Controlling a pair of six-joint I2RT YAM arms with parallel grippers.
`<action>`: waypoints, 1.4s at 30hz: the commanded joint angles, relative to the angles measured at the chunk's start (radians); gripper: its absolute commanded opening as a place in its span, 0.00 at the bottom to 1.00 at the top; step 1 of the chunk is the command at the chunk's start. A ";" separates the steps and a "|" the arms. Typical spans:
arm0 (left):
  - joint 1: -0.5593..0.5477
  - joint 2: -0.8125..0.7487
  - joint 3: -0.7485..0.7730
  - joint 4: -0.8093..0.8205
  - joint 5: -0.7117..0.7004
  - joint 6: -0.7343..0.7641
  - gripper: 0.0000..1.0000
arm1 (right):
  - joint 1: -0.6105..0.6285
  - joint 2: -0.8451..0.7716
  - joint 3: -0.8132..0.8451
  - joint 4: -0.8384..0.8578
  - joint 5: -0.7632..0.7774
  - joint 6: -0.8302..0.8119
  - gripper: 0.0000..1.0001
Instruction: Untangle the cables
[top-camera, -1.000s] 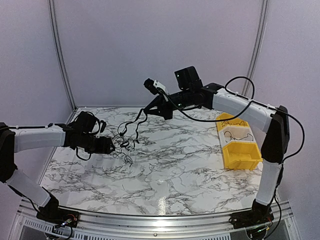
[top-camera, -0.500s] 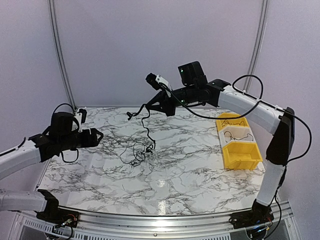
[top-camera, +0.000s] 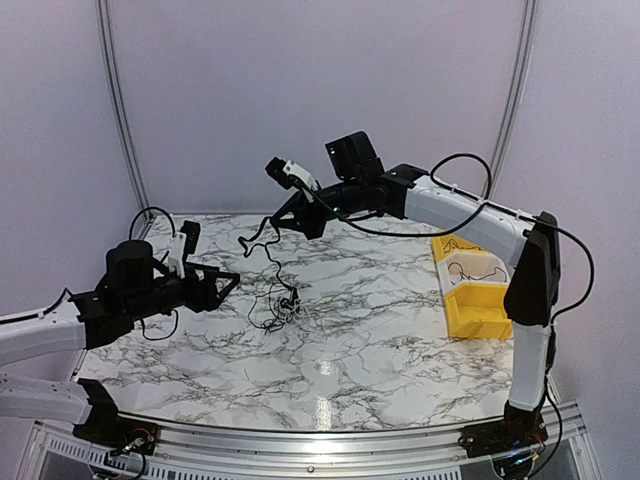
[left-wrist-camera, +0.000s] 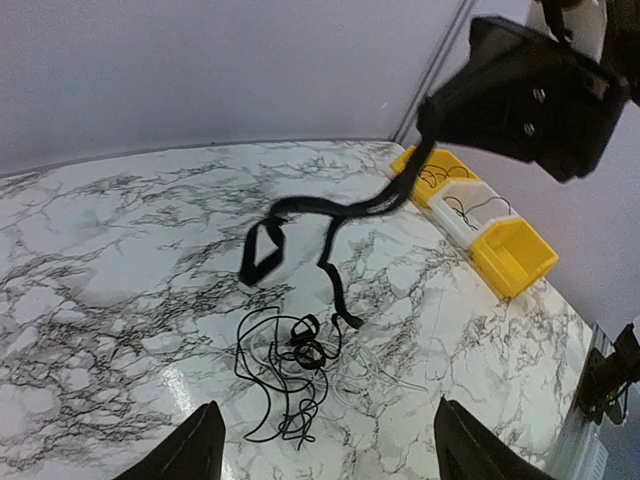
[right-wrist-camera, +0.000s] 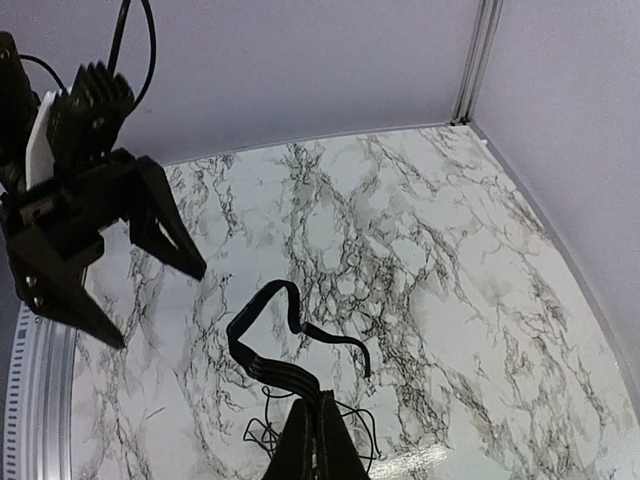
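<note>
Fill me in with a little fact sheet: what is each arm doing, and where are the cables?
Right gripper: shut on a black cable, held up above the table
Left gripper: open, empty, to the left of the pile
Cable pile: loose tangle lying on the table, below the raised cable
Yellow bin: right side of the table, thin cables inside
</note>
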 joint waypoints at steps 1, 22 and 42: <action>-0.077 0.098 0.024 0.174 -0.001 0.106 0.74 | 0.017 -0.027 0.081 0.027 0.032 0.029 0.00; -0.139 0.895 0.243 0.839 -0.129 0.115 0.58 | 0.013 -0.102 0.195 -0.002 -0.068 -0.020 0.00; -0.138 0.946 0.213 0.872 -0.199 0.048 0.15 | -0.305 -0.221 0.367 0.024 -0.347 0.047 0.00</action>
